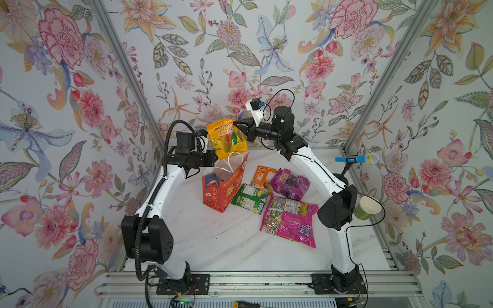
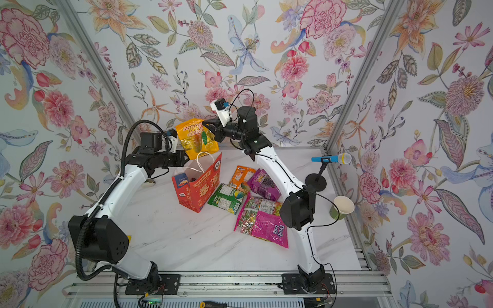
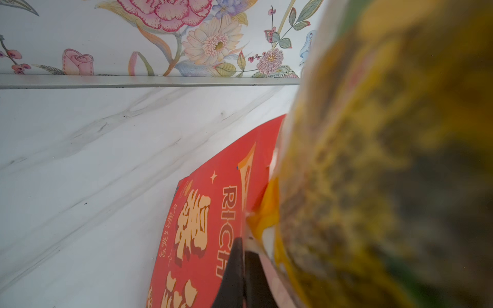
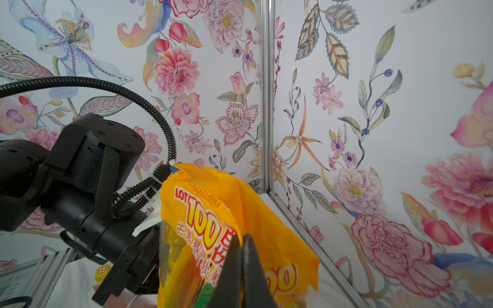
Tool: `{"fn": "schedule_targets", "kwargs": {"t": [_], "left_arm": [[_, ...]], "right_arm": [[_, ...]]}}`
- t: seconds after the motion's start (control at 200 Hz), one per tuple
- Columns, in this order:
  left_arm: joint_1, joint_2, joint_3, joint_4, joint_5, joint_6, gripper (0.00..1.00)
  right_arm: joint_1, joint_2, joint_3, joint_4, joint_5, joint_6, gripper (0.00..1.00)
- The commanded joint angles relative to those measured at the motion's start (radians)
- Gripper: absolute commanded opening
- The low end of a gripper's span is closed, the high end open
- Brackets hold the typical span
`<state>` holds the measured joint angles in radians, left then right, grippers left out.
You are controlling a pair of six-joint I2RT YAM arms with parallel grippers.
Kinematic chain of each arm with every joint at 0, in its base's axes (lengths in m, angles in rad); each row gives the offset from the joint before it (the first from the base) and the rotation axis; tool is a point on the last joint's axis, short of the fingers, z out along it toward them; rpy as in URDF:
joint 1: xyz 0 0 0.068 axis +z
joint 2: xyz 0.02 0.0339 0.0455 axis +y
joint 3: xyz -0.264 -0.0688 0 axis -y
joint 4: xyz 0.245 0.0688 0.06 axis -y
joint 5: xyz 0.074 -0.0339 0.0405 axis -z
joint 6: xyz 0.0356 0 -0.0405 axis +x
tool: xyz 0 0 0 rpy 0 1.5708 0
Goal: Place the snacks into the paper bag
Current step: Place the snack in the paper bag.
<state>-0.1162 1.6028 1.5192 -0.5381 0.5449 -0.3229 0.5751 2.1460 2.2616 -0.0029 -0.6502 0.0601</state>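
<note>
The right gripper (image 1: 235, 123) has its fingers (image 4: 230, 272) clamped on the yellow "LOT 100" packet (image 1: 225, 138), hanging it upright at frame centre, just above the red paper bag (image 1: 221, 192) (a straight drop looks intended). The left gripper (image 1: 214, 160), its arm reaching in level from the left, has its fingers together on the bag's rim, apparently to hold the mouth wide. Other packets (image 1: 296, 229) lie on the surface (image 1: 213, 240), lower right of the bag.
</note>
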Motion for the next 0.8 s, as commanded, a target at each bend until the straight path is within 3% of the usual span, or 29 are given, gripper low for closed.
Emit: {"fn": "schedule_targets", "kwargs": {"t": [0.0,0.255,0.796], "left_arm": [[0.006,-0.003,0.031,0.049,0.056,-0.011,0.02],[0.012,-0.005,0.026,0.040,0.050,-0.005,0.01],[0.026,0.001,0.016,0.057,0.082,-0.018,0.00]], "right_arm": [[-0.016,-0.100,-0.051,0.141,0.008,0.010,0.00],[-0.031,-0.170,-0.129,0.193,0.020,0.001,0.00],[0.022,-0.129,-0.115,0.019,-0.209,-0.172,0.00]]}}
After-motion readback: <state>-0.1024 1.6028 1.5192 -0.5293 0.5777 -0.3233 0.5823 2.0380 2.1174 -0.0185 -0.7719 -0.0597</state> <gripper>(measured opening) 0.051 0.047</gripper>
